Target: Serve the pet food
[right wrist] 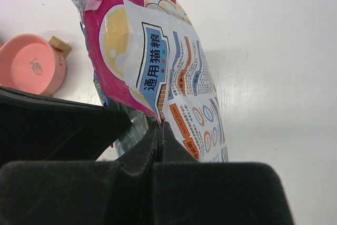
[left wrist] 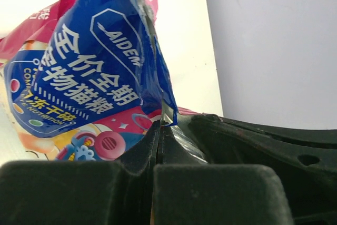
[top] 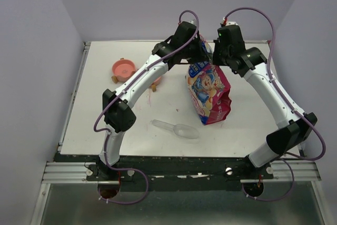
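While both arms reach to the far middle of the surface (top: 131, 119), I go view by view.

Top external: left hand (top: 202, 51) and right hand (top: 218, 56) sit just beside each other at the far top edge of the bag (top: 209, 94). The bag's long axis runs from the hands toward me, and its lower end looks to rest on the surface. The pink bowl (top: 124, 69) is off to the left, well apart from the bag and nearer my left arm. The clear scoop (top: 176, 129) lies on the near side, between the arms, untouched. No pet food shows in any view; my guess is it's all inside the bag.

Left wrist: the fingers are pressed together, pinching the shiny film at the bag's top corner. The blue printed panel spreads up and left from the pinch. The other hand's black body sits close on the right.

Right wrist: same story, fingers pressed together on the bag's top edge. The pink back panel stretches away from the hand down to the surface. The bowl shows at left, apart from the bag.

Judgement: this is the opening step, with nothing served yet. The next move turns on the two hands holding opposite sides of one edge, so they'd pull apart sideways, across the bag's long axis. Risk: thin film slipping out of a pinch.
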`<action>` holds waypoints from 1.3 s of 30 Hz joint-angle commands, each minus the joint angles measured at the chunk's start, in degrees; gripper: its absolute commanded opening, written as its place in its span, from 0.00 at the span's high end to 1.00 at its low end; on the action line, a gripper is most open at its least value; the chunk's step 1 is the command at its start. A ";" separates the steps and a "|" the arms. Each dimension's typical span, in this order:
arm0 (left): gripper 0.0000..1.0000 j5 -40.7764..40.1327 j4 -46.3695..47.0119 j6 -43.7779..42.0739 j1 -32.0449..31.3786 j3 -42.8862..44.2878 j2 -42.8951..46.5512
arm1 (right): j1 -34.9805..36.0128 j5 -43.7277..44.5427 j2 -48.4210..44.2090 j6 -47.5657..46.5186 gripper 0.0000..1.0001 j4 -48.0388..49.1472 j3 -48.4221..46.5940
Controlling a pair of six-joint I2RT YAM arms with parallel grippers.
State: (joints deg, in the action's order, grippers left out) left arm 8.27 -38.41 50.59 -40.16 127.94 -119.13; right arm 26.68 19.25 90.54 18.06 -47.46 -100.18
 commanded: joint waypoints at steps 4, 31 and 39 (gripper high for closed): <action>1.00 -2.12 -6.23 -6.20 0.70 -2.53 0.92 | -0.75 1.50 0.51 0.40 1.00 -3.34 -1.77; 0.67 3.94 -3.60 1.27 0.44 0.29 -3.39 | 0.74 -13.18 -2.39 -0.84 1.00 2.11 -0.63; 1.00 2.63 -10.62 -10.32 0.87 3.20 -2.08 | 1.01 1.73 -2.65 -3.55 1.00 -1.22 -0.89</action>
State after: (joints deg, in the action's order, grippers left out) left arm 11.84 -40.16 49.23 -39.29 130.19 -121.23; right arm 26.85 11.49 89.56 16.43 -45.23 -99.02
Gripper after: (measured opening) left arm 0.013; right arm 0.007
